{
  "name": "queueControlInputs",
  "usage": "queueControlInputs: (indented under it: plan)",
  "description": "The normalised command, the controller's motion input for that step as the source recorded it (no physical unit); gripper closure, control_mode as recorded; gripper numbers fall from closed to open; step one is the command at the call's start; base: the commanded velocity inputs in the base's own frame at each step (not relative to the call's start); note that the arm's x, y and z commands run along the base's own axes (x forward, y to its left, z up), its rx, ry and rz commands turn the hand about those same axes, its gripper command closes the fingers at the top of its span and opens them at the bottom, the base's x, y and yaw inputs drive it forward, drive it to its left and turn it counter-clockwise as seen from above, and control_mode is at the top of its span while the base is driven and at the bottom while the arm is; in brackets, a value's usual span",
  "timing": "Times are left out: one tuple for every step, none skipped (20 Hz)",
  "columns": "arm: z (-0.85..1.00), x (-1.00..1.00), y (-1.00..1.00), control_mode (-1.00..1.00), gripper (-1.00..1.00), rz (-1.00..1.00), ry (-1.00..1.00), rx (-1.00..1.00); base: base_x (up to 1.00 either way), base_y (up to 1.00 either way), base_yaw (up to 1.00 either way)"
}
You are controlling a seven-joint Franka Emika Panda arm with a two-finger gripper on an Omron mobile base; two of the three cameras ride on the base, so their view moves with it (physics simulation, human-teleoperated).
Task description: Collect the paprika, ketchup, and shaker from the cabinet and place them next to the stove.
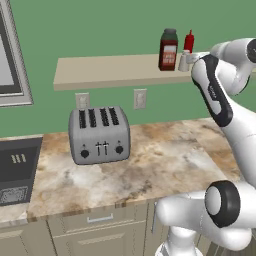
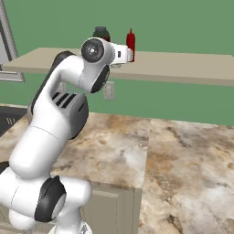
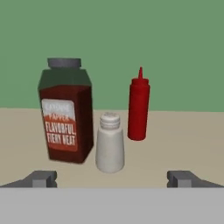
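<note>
Facing the wide-open, empty claw [image 3: 112, 178], a pale shaker [image 3: 109, 142] stands before dark-red paprika [image 3: 65, 116] and slim ketchup [image 3: 138, 106].

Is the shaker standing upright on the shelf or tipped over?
Upright. In the hand view the shaker stands on its base, cap on top, on the shelf, between the paprika and ketchup.
</note>
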Motion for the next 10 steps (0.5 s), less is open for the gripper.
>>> queueControlInputs:
  plan:
    - [0.04,0.48,0.0,-1.0,-1.0,0.16,0.0,0.0,0.0,0.0,0.0]
    - [0.01,0.44,0.0,-1.0,-1.0,0.15,0.0,0.0,0.0,0.0,0.0]
    - [0.0,0.4,0.0,-1.0,-1.0,0.15,0.0,0.0,0.0,0.0,0.0]
    - [0.0,0.39,-0.01,-1.0,-1.0,0.14,0.0,0.0,0.0,0.0,0.0]
    - [0.0,0.38,-0.01,-1.0,-1.0,0.13,0.0,0.0,0.0,0.0,0.0]
    - [0.0,0.38,0.0,-1.0,-1.0,0.1,0.0,0.0,0.0,0.0,0.0]
    - [0.0,0.37,0.0,-1.0,-1.0,0.09,0.0,0.0,0.0,0.0,0.0]
    - [0.0,0.32,0.0,-1.0,-1.0,0.09,0.0,0.0,0.0,0.0,0.0]
    - [0.0,0.29,0.0,-1.0,-1.0,0.07,0.0,0.0,0.0,0.0,0.0]
    - [0.0,0.24,0.0,-1.0,-1.0,0.06,0.0,0.0,0.0,0.0,0.0]
